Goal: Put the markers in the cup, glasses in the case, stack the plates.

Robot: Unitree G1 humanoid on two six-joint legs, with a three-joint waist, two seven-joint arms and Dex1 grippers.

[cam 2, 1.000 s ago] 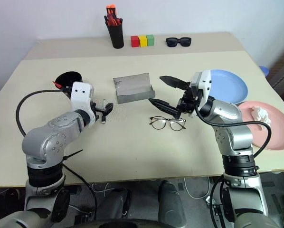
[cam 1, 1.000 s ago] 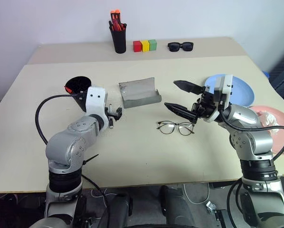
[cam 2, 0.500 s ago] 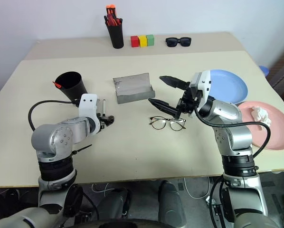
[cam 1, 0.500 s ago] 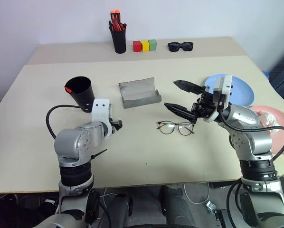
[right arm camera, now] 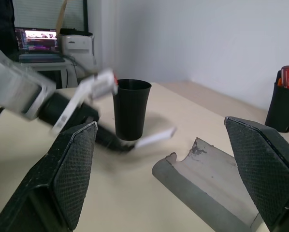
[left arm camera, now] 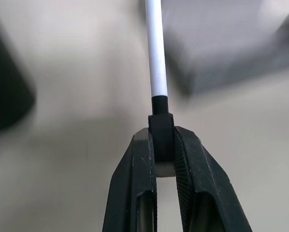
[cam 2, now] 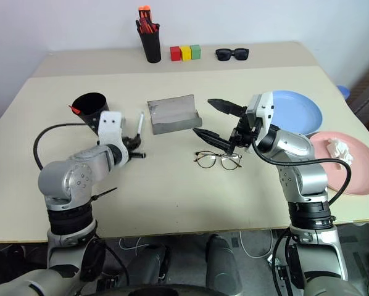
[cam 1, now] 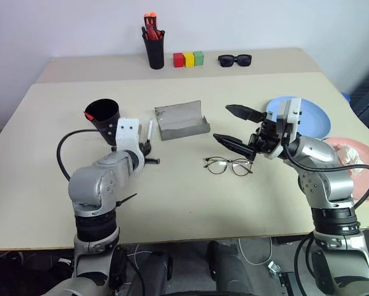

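Observation:
My left gripper (cam 1: 146, 148) is shut on the black end of the white marker (cam 1: 149, 129), held just above the table between the cup and the case. The marker's white shaft (left arm camera: 156, 58) sticks out past the fingertips. The black cup (cam 1: 103, 117) stands upright to the left of it, with a red-orange tip at its rim (cam 1: 87, 115). The grey case (cam 1: 181, 120) lies open mid-table. The wire glasses (cam 1: 228, 165) lie in front of it. My right gripper (cam 1: 221, 122) hovers open above the glasses. The blue plate (cam 1: 314, 117) and pink plate (cam 1: 363, 166) lie apart at the right.
A tall black pen holder (cam 1: 153, 46) with orange-red pens, three coloured blocks (cam 1: 189, 59) and black sunglasses (cam 1: 234, 60) sit along the far table. A crumpled white scrap (cam 2: 339, 147) lies on the pink plate.
My left gripper has closed on the white marker and lifted it off the table, tip now pointing away. The right arm has not moved.

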